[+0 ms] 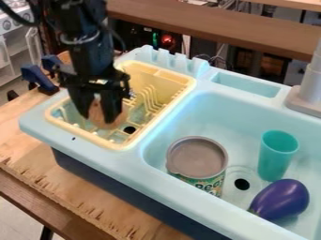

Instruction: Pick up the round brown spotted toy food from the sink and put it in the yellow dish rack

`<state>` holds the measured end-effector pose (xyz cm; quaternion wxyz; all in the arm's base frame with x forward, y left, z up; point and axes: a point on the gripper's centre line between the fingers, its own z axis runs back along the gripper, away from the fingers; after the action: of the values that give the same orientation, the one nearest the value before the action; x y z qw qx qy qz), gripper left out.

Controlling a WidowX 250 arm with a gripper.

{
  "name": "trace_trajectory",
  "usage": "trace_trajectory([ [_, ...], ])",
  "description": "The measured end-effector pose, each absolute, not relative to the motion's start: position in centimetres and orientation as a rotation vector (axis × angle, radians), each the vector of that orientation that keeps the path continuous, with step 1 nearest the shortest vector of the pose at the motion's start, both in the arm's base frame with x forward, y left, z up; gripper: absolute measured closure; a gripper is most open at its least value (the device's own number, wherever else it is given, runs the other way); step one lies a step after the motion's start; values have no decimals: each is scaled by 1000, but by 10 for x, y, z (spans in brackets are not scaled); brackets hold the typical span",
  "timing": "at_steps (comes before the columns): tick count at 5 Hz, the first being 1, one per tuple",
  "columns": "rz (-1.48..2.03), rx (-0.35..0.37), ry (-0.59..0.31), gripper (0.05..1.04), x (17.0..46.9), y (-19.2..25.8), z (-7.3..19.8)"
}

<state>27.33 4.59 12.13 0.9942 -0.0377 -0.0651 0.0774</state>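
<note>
Hand (97,118), black: hangs over the near-left part of the yellow drying rack (183,89); whether spread or pinching, cannot tell. Brown-orange rounded thing (97,112): inside the rack's outline, directly at the hand's lower end, partly hidden by it; long axis not discernible. Toy sink (153,157): basin beside the rack, with lidded can (197,159), upright teal cup (276,154), purple eggplant (282,199) on its side, all well apart from the hand.

Black robot arm (80,44), jaws at brown object (98,117) in yellow dish rack (187,87) | light-blue sink basin (207,112) holds gray-topped can (197,159), teal cup (275,157), purple eggplant (282,199) | wooden table (28,161) beneath.
</note>
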Motion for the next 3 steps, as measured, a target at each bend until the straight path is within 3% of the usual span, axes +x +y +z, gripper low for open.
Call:
trace_trajectory([
  [1, 167, -117, -117, 425, 274, 48, 112],
  [2, 146, -127, -103, 118, 276, 43, 111],
  [3, 125, -104, -78, 73, 281, 36, 115],
])
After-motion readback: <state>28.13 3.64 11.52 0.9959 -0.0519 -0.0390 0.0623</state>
